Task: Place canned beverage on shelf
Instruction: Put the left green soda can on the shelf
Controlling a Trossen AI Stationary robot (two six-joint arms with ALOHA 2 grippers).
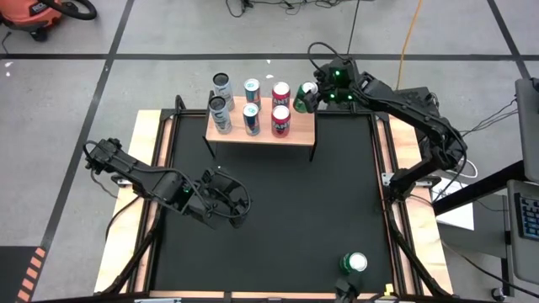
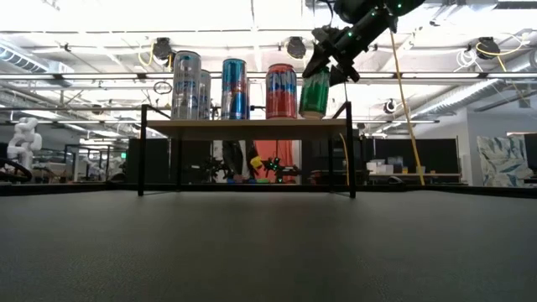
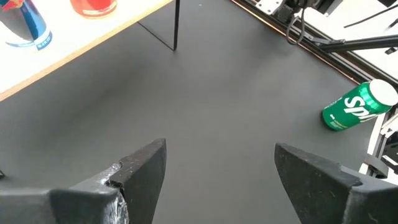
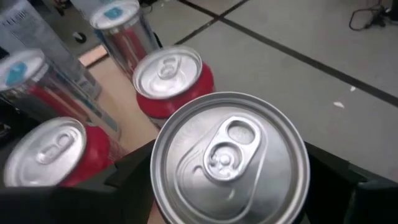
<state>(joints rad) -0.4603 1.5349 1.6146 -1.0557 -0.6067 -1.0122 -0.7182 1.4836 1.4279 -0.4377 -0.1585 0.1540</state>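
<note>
- while the right gripper (image 1: 312, 94) was clamped on a green can (image 2: 315, 92), it held that can slightly tilted at the shelf's (image 1: 296, 135) right end, just beside two red cans (image 1: 280, 120).
- six cans stood on the light-wood board.
- the left gripper (image 3: 217, 171) hung over the black mat (image 1: 278, 219), fingers apart, holding nothing.
- another green can (image 1: 354, 263) stood near the mat's front right corner.
</note>
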